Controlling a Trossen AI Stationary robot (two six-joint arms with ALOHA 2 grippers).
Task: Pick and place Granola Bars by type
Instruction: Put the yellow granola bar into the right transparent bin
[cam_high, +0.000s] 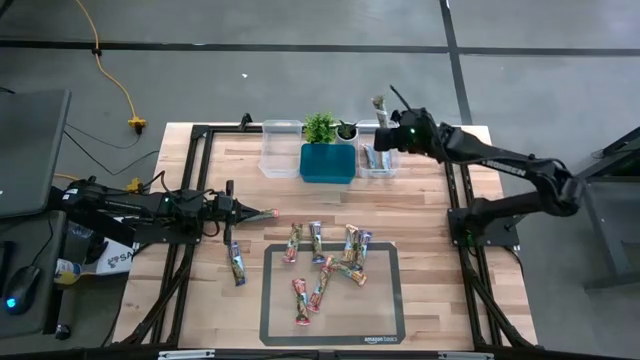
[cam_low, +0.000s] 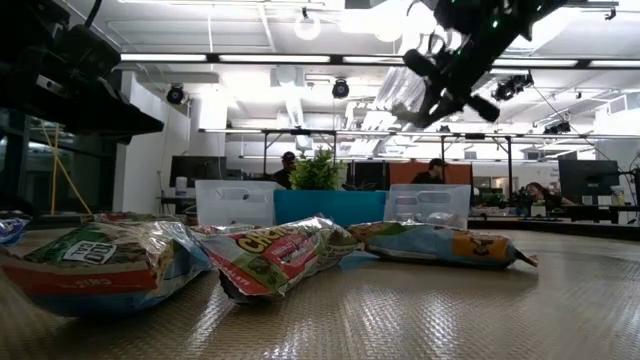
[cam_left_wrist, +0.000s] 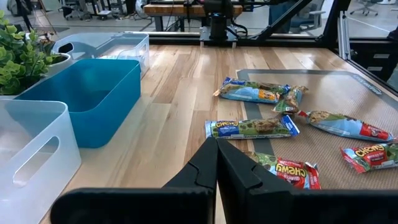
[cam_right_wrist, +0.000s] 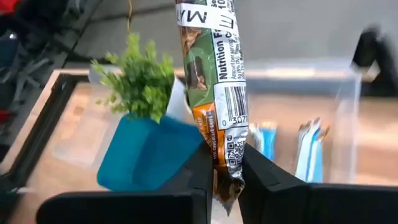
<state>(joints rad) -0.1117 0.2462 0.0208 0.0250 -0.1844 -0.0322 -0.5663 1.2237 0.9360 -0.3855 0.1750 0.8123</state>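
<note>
Several granola bars (cam_high: 318, 262) in shiny wrappers lie flat on and around the dark mat (cam_high: 392, 318); they also show in the left wrist view (cam_left_wrist: 252, 127). My right gripper (cam_high: 389, 120) hangs over the far right clear bin (cam_high: 378, 160) and is shut on a green-and-orange granola bar (cam_right_wrist: 212, 87). That bin holds a few blue-wrapped bars (cam_right_wrist: 309, 151). My left gripper (cam_high: 266, 213) waits shut and empty, low at the table's left, pointing toward the mat. My right gripper pinches the green-and-orange bar between its two fingers at one end of the wrapper (cam_right_wrist: 226, 163). The fingers come from the table's right, slanting down. The bar is lifted clear and sticks out beyond the fingertips, its barcode side facing the wrist camera.
Along the far edge stand a clear bin (cam_high: 281, 148), a blue bin (cam_high: 328, 163) and the right clear bin, with two small green plants (cam_high: 320, 127) behind them. One bar (cam_high: 237, 262) lies off the mat near my left gripper. Black frame rails run along both table sides.
</note>
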